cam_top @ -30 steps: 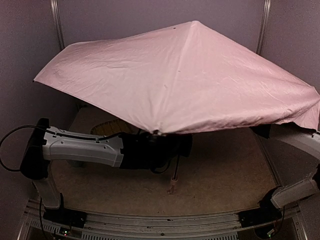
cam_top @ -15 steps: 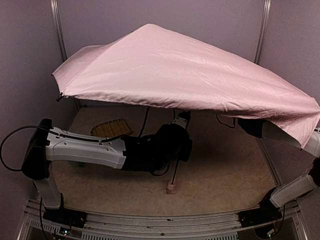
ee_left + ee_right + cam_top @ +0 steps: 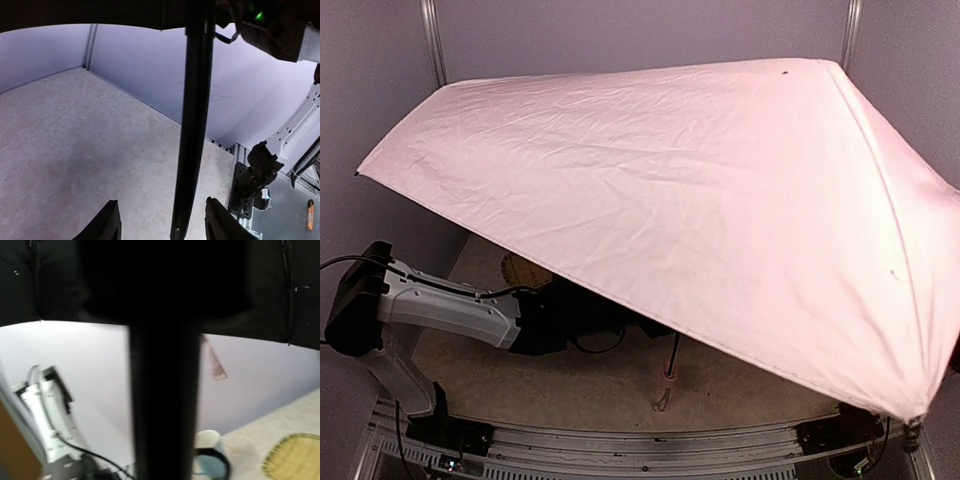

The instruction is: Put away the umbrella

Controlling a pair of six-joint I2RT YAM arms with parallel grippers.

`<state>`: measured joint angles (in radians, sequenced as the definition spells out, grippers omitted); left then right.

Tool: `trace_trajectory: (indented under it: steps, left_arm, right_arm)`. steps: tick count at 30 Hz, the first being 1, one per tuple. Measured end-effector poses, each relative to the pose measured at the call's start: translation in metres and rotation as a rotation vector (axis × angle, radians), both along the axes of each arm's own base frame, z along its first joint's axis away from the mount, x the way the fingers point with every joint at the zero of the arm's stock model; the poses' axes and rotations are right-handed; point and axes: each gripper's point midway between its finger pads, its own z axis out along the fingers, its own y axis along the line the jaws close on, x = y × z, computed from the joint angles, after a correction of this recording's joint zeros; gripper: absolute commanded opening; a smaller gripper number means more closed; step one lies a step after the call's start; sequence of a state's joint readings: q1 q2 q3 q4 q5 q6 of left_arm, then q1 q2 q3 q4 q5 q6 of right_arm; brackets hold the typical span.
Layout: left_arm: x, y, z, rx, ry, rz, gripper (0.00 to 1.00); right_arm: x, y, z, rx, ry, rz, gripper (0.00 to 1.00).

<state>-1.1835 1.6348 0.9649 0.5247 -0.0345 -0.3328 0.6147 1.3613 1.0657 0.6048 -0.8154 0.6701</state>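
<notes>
Rail (image 3: 650, 450): metal, along near edge of worktop (image 3: 550, 385), arm bases bolted on.
Handle (image 3: 665, 383): small, pale pink, bottom end of umbrella (image 3: 650, 180), low over worktop nr near edge; touching or not, can't tell.
Shaft (image 3: 672, 352): thin, black, rising from handle w/ slight tilt, lost under canopy edge.
L arm (image 3: 445, 308): white + black, reaching from L side toward shaft, front end tucked beneath fabric.
L tool (image 3: 161, 212): fingers (image 3: 107, 225) spread wide, shaft between them in wrist cam, gap either side, gripping nothing.
R tool: hidden beneath fabric in top cam; own cam mostly dark blur down centre; open or closed, can't tell.
Tray (image 3: 525, 270): woven, yellowish, flat on worktop behind L arm, only a sliver showing under canopy rim; also bottom R in R wrist cam.
Canopy (image 3: 740, 230): pale pink, fully open, covering most of worktop, high at back R, sloping down to near-R corner, L corner raised above L arm.
Lining (image 3: 40, 280): black, underside of canopy, across top of R wrist cam.
Walls (image 3: 620, 35): pale purple, behind and at the sides.
</notes>
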Motion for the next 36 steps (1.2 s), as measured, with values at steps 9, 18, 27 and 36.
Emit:
trace_trajectory:
  steps: [9,18,27,36]
  left_arm:
    - [-0.017,-0.018,0.014,-0.116,0.031,-0.135,0.09]
    - [-0.019,-0.027,0.008,-0.108,0.05,-0.168,0.0]
    - [-0.022,-0.029,0.008,-0.113,0.065,-0.147,0.0]
    - [-0.027,-0.034,0.014,-0.122,0.06,-0.144,0.0]
  right_arm:
    - [-0.013,0.0,0.007,0.017,-0.013,0.068,0.0]
    - [-0.014,0.0,0.006,0.009,0.002,0.079,0.64]
    - [0.01,-0.029,0.035,0.164,-0.056,-0.18,0.8]
    - [0.032,-0.045,0.054,0.316,-0.053,-0.309,0.76]
